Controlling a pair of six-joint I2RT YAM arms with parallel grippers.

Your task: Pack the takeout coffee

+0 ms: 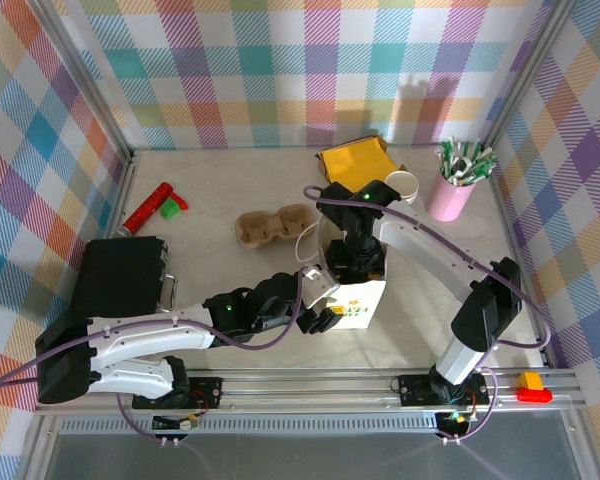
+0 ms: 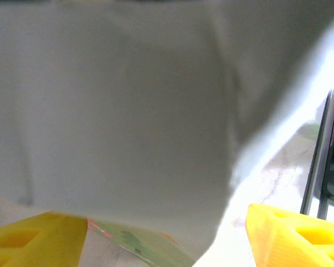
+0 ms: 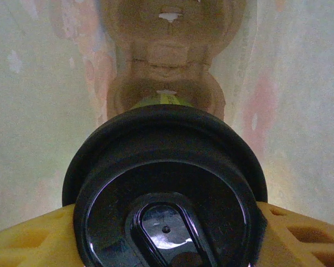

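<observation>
The takeout coffee shows in the right wrist view as a black round lid [image 3: 166,167] with a sliver of green cup [image 3: 161,100] behind it. My right gripper [image 3: 167,222] is shut on it, a yellow finger [image 3: 33,239] pressed to each side. The cup hangs inside a white paper bag, above a brown moulded holder [image 3: 167,50] at the bag's bottom. From above, the right gripper [image 1: 352,262] reaches down into the bag [image 1: 365,305]. My left gripper [image 1: 325,318] is at the bag's left side, open. Its yellow fingers [image 2: 39,239] stand wide apart around the bag's wall [image 2: 117,111].
A brown cup carrier [image 1: 275,228] lies left of the bag. At the back are a yellow packet [image 1: 355,160], a white cup [image 1: 404,185] and a pink cup of sticks [image 1: 455,185]. A red tube [image 1: 148,208] and a black box [image 1: 125,275] sit at the left.
</observation>
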